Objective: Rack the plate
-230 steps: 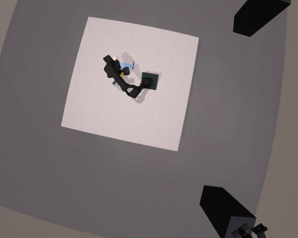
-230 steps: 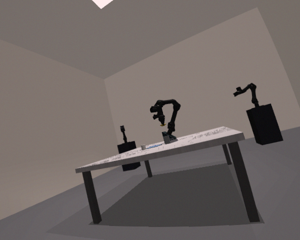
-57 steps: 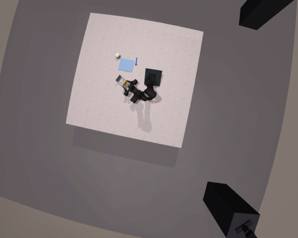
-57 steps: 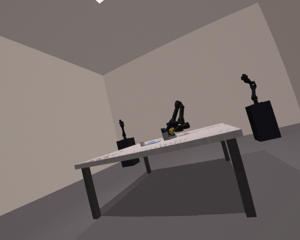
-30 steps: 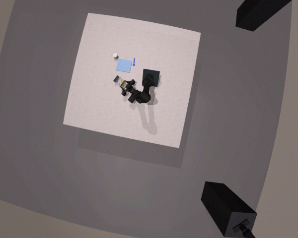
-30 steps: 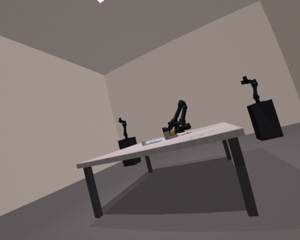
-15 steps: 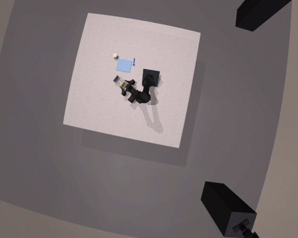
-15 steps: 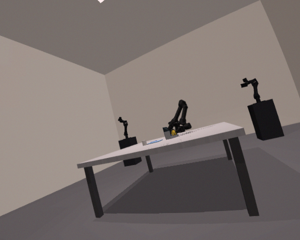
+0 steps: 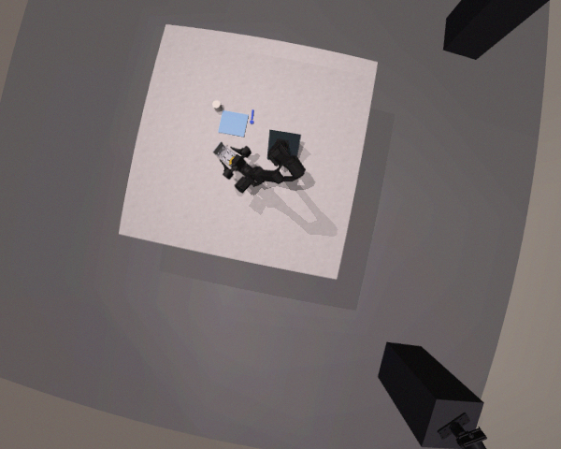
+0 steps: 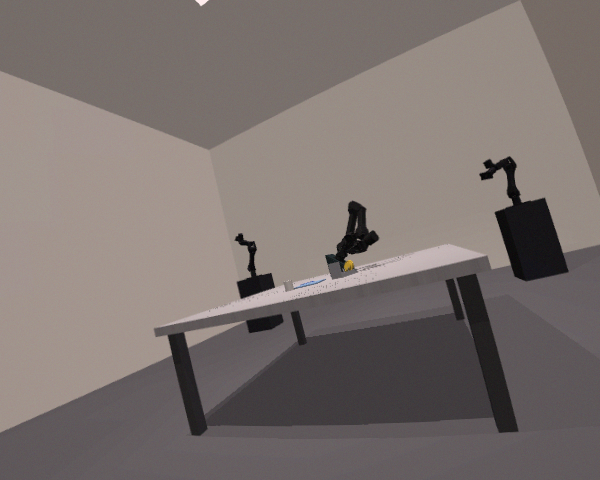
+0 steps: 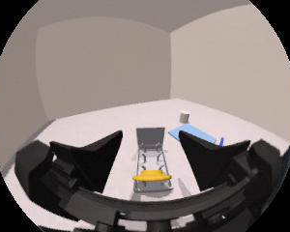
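Note:
The yellow plate (image 10: 348, 266) (image 11: 152, 176) shows edge-on in the wrist view and looks upright across the near end of the grey dish rack (image 9: 219, 148) (image 10: 335, 270) (image 11: 151, 136). Its lower edge is inside the rack's frame; the exact slot is hard to tell. The rack's tall end panel is at the far end from the arm. My gripper (image 9: 226, 153) (image 11: 151, 133) is open, with one finger on each side of the rack. Both fingers stand apart from the plate's rim, and nothing is held between them.
A flat light-blue mat (image 9: 233, 123) (image 10: 310, 283) (image 11: 192, 134) lies right of the rack in the wrist view. A pale cup (image 9: 216, 104) (image 10: 288, 284) (image 11: 185, 117) stands beyond it, and a small blue utensil (image 9: 252, 117) (image 11: 221, 141) lies beside it. The arm's dark base (image 9: 293, 138) is behind.

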`<state>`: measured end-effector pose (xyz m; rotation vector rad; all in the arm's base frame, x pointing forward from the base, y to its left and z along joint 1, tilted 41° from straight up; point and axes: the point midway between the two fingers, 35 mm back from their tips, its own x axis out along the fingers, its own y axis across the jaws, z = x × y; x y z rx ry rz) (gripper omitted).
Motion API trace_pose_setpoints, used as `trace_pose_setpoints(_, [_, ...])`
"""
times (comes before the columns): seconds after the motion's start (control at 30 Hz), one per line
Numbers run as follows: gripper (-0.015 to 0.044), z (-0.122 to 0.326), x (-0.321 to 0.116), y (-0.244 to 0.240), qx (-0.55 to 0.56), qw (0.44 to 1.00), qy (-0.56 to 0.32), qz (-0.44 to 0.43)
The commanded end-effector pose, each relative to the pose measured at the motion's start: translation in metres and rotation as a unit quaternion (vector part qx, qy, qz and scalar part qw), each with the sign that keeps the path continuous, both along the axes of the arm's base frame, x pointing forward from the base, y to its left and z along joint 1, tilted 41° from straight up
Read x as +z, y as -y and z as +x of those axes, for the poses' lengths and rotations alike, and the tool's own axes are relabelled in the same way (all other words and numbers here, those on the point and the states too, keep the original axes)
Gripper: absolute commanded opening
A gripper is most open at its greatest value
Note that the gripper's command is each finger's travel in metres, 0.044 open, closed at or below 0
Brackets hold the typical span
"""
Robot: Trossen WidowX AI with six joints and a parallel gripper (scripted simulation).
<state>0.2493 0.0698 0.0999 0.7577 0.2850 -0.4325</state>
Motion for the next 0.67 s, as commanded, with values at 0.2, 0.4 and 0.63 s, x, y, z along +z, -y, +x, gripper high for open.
trace_pose_setpoints(0.2, [0.04,0.0,0.04,0.036,0.008,1.0,0.008,-0.014])
trace_pose_setpoints(0.4, [0.04,0.007,0.033,0.045,0.024,0.995,-0.062,-0.072])
trace_pose_setpoints(0.63, [0.04,0.014,0.022,0.06,0.051,0.977,-0.159,-0.131])
